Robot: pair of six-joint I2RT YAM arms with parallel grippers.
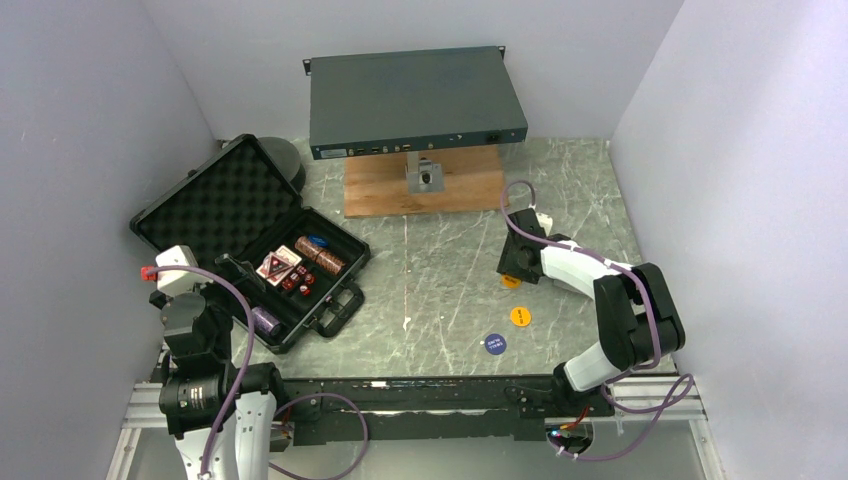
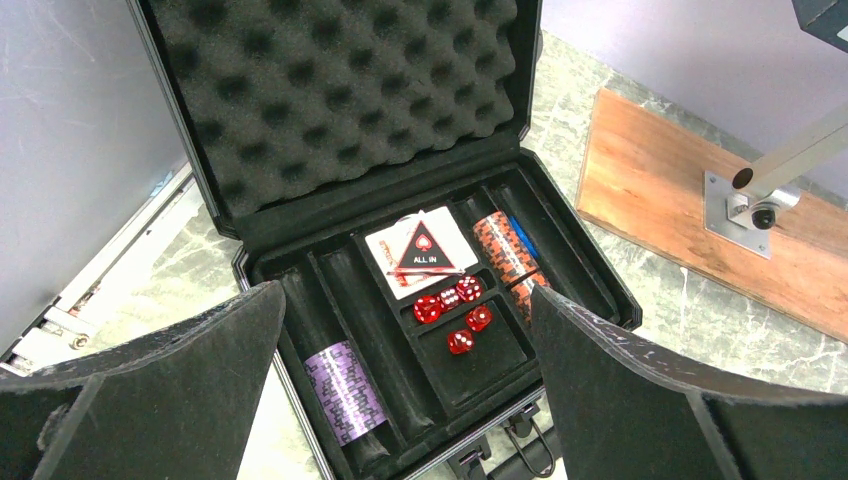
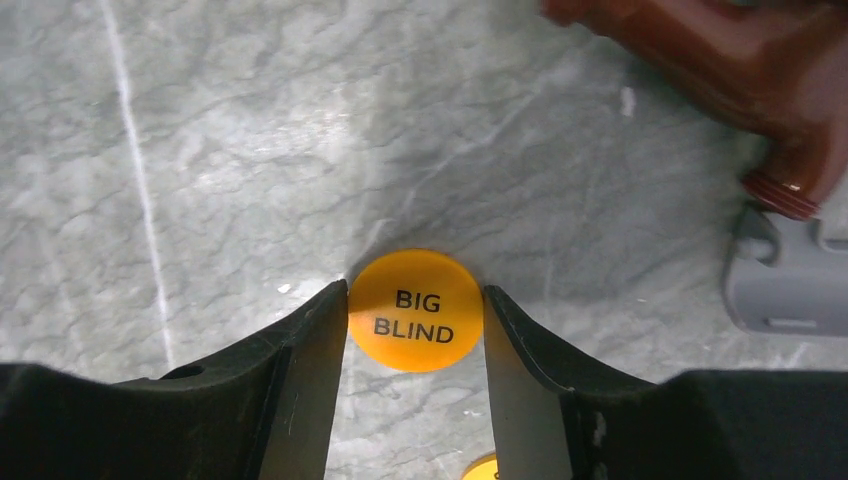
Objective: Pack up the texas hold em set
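Fingers (image 3: 300, 370) of my right gripper (image 3: 415, 291) flank the orange BIG BLIND disc (image 3: 415, 318) flat on the bench (image 3: 200, 150), touching both edges; gripping or not, I cannot tell.

Black hard-shell briefcase (image 1: 222, 205) sits open at the left of the surface, its egg-crate foam lid swung back. Tray holds:
- red card deck (image 2: 420, 252), "ALL IN" card on top
- five tiny red dice (image 2: 455, 310) just beside it
- purple chip roll (image 2: 345, 390) in a left slot
- brown chip roll (image 2: 503, 255) in a right slot

Flat on the surface, well apart from the case: orange BIG BLIND disc (image 3: 415, 310), second orange disc (image 1: 520, 316), and blue disc (image 1: 494, 343) nearby.
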